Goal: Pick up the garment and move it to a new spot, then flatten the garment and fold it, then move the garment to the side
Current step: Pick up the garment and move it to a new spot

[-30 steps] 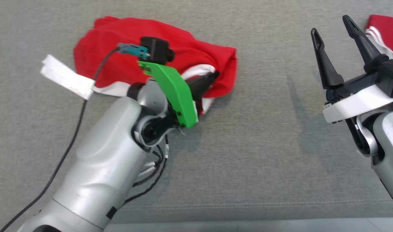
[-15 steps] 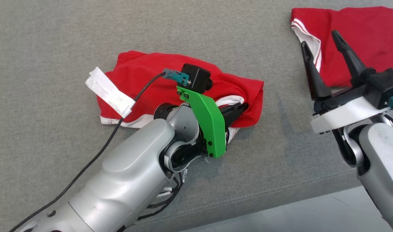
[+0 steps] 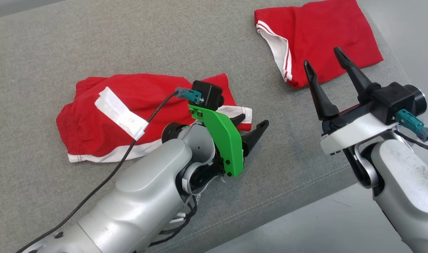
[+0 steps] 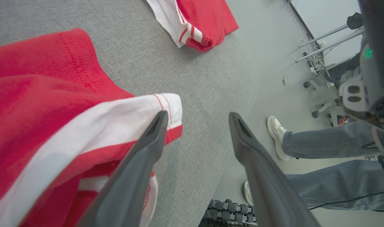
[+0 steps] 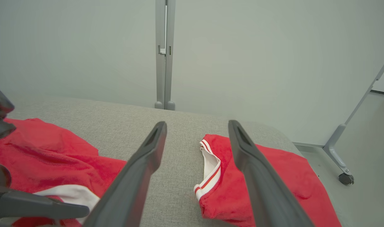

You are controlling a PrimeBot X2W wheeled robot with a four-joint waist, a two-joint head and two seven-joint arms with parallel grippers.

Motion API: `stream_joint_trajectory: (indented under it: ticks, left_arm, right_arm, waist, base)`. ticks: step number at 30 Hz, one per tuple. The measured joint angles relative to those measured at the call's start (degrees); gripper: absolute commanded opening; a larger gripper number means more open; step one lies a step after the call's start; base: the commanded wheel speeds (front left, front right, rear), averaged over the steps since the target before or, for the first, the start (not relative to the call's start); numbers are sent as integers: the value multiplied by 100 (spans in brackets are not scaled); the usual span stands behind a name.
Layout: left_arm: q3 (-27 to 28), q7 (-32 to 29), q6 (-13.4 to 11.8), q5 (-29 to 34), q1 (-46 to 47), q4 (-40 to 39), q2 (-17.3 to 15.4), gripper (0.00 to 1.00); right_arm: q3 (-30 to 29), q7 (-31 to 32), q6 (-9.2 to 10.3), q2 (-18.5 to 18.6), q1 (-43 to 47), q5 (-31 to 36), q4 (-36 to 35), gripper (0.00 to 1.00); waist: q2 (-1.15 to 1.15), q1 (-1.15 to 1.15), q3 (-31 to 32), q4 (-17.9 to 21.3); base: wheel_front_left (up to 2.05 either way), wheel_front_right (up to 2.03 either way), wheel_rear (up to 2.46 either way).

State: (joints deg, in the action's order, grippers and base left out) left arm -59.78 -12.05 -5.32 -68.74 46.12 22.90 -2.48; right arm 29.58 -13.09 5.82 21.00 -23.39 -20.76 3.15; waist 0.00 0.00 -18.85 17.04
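Red cloth shorts with white trim (image 3: 84, 130) lie spread at centre left of the grey fabric counter (image 3: 41, 52). The left hand (image 3: 254, 119) is at their right edge near frame centre, fingers apart and holding nothing, one finger over the white hem. The right hand (image 3: 321, 56), fingers wide apart and empty, hovers at right, its tips overlapping a second red garment (image 3: 319, 31) in the upper right.

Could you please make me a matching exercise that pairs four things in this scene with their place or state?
Things:
1. left gripper
2. right gripper
3. green bracket
4. folded garment

Places or states:
A. near the far right corner of the grey surface
B. open at the white hem of the nearer garment
C. mounted just behind the left gripper
D. open, raised, closer to the folded garment

Pairs: 1-B; 2-D; 3-C; 4-A
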Motion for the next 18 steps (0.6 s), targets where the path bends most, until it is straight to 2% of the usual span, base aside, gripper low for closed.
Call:
stream_joint_trajectory:
  ticks: [7,10,14,18]
  left_arm:
    - [-320,280,53,-189,0,-512,0,100]
    - [-331,660,60,3,8,-561,-2,100]
    - [-293,1049,53,647,92,-385,-3,100]
    - [-142,1328,5,697,55,-242,-177,100]
  right_arm:
    - [-82,-5,1,135,133,-18,149,100]
    - [-87,-5,1,185,443,-98,268,100]
    - [-109,-1,2,298,757,-149,383,100]
    - [-74,71,-2,447,981,-158,448,100]
  waist:
    - [0,0,196,-77]
    - [0,0,318,-312]
    - [0,0,460,-583]
    - [0,0,592,-883]
  base:
    - [0,0,0]
    - [0,0,0]
    - [0,0,0]
    - [0,0,0]
